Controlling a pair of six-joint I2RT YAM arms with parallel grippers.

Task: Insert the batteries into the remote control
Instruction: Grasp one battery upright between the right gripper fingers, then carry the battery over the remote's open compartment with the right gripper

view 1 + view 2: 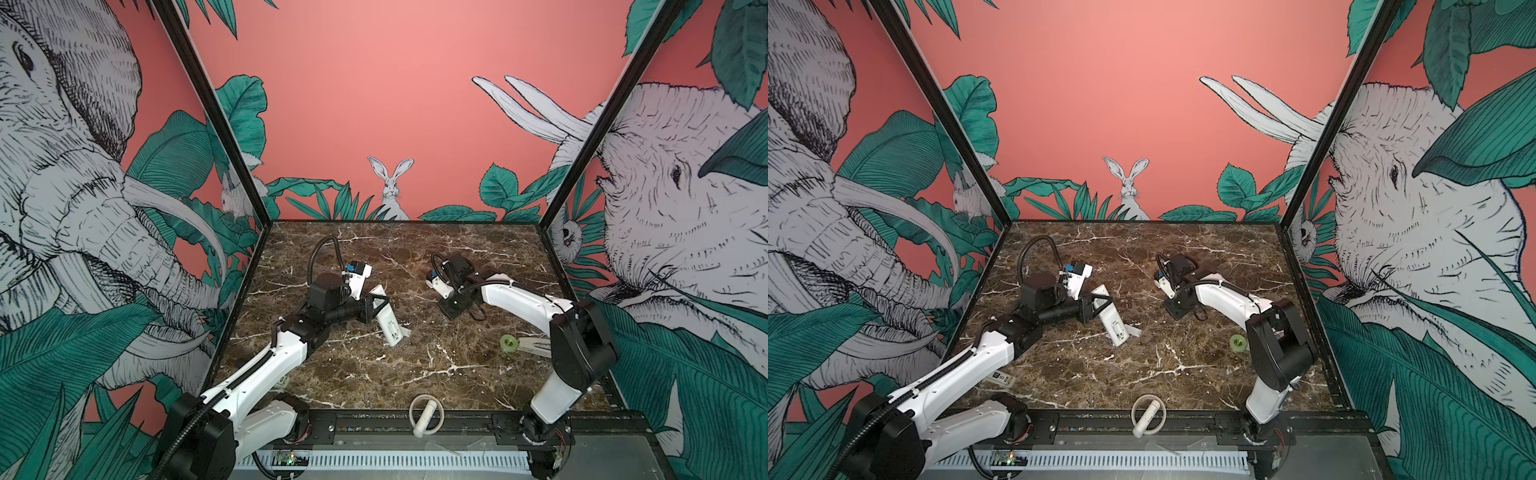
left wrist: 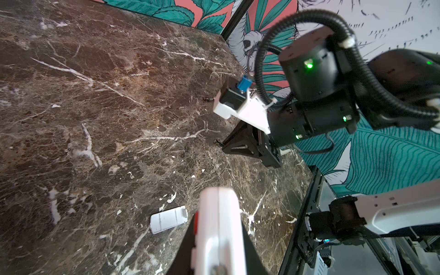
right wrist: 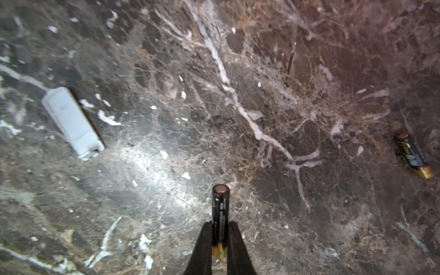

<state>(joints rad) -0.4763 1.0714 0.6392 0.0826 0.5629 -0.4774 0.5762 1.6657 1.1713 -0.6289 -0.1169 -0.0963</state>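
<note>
Remote control [image 1: 385, 318], a slim white bar, sat clamped in the left gripper [image 1: 372, 309] left of centre in both top views. It was held at a slant over the brown marble table [image 1: 415, 374], its long axis running from the far side toward the near edge. A small white cover [image 1: 404, 332] lay just beside its near end. The right gripper [image 1: 451, 311] pointed down at the table well apart to the remote's right. Its grasp was too small for us to read there.

In the left wrist view, the remote filled the foreground between dark fingers [image 2: 182, 252] closed on its sides.

In the right wrist view, we saw the right jaws closed on a battery [image 3: 220, 209]. Its length ran in line with the fingers, flat end sticking out ahead. A second battery [image 3: 413, 156] lay loose on the table, off to one side.

We judged that the held battery had to cross leftward to the remote and line up with its length.
</note>
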